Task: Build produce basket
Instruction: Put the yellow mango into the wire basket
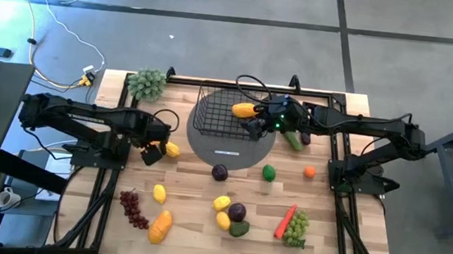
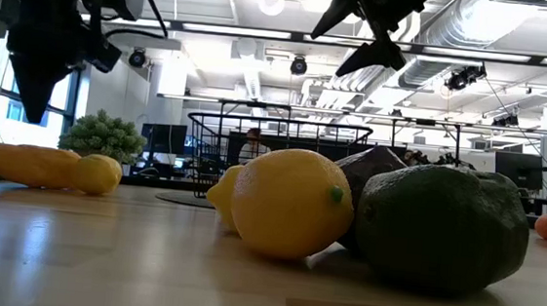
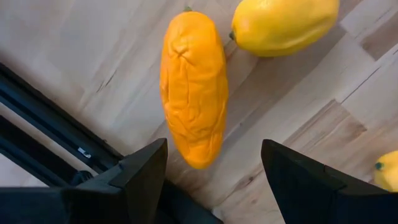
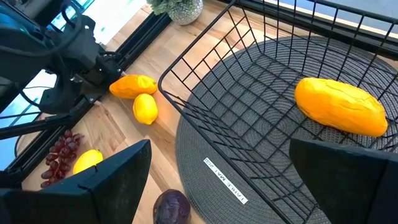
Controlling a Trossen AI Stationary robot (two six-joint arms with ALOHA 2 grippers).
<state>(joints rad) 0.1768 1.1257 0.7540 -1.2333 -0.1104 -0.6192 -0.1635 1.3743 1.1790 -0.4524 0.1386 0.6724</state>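
Observation:
The black wire basket (image 1: pixel 216 110) stands on a flat grey disc (image 1: pixel 233 148) at the table's far middle. One orange mango (image 4: pixel 339 106) lies in it. My right gripper (image 4: pixel 217 180) hangs open above the basket's near right corner (image 1: pixel 253 126), with nothing between its fingers. My left gripper (image 3: pixel 214 168) points down, open, at the table's left (image 1: pixel 153 152). Its fingers hang above one end of an orange fruit (image 3: pixel 193 87) that lies on the wood without touching it. A lemon (image 3: pixel 283 25) lies beside that fruit.
Loose produce lies over the near half of the table: purple grapes (image 1: pixel 131 207), a mango (image 1: pixel 160 226), lemons (image 1: pixel 221 202), plums (image 1: pixel 219 172), a carrot (image 1: pixel 285 221), green grapes (image 1: pixel 296 228). A cucumber (image 1: pixel 293 139) lies by the disc. A pale green bushy cluster (image 1: pixel 147 83) is at the far left.

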